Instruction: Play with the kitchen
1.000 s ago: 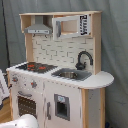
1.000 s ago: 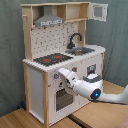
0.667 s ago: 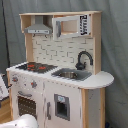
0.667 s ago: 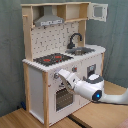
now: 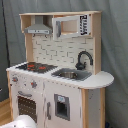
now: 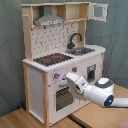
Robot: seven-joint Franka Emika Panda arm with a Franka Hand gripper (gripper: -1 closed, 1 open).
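The kitchen [image 6: 65,60] stands on a wood floor before a grey curtain [image 6: 10,50], seen in both exterior views. Hob [image 6: 52,59] sits on the counter, sink [image 6: 84,50] and faucet [image 6: 75,39] beside it, hood [image 6: 49,21] above the hob, microwave [image 6: 97,12] at the top corner. Oven door [image 6: 64,96] is below the hob, knobs [image 6: 56,76] on the panel just above it.

In the second exterior view the arm [image 6: 97,92] reaches at the kitchen's front, gripper [image 6: 70,79] right by the knob panel, touching nothing. Whether the pincer is wide or narrow, I cannot tell.

Likely step: work a knob or the oven handle. Do it well: approach square to the front panel, slow, close on the handle only, pull along the door's hinge arc, don't shove the kitchen back.
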